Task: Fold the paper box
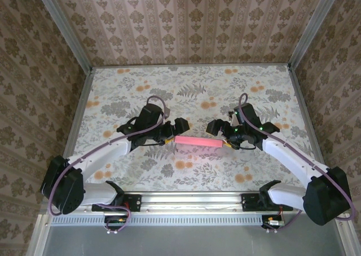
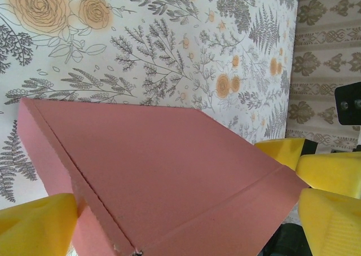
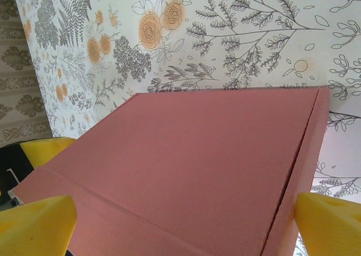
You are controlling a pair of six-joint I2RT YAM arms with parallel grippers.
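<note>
The paper box [image 1: 197, 140] is pink and folded shut, and from above it reads as a thin strip spanning the gap between my two grippers. My left gripper [image 1: 176, 134] stands wide open around its left end. In the left wrist view the box's broad face [image 2: 169, 166] fills the space between the yellow fingers [image 2: 34, 225]. My right gripper [image 1: 218, 134] is just as wide around the right end. There the box [image 3: 192, 171] runs from one yellow finger [image 3: 330, 222] to the other. Whether the fingers press on the box's edges I cannot tell.
The floral tablecloth [image 1: 186, 87] runs back to patterned walls on three sides. A metal rail [image 1: 192, 201] with both arm bases lines the near edge. The other arm's yellow fingertips [image 2: 330, 172] show past the box's far end.
</note>
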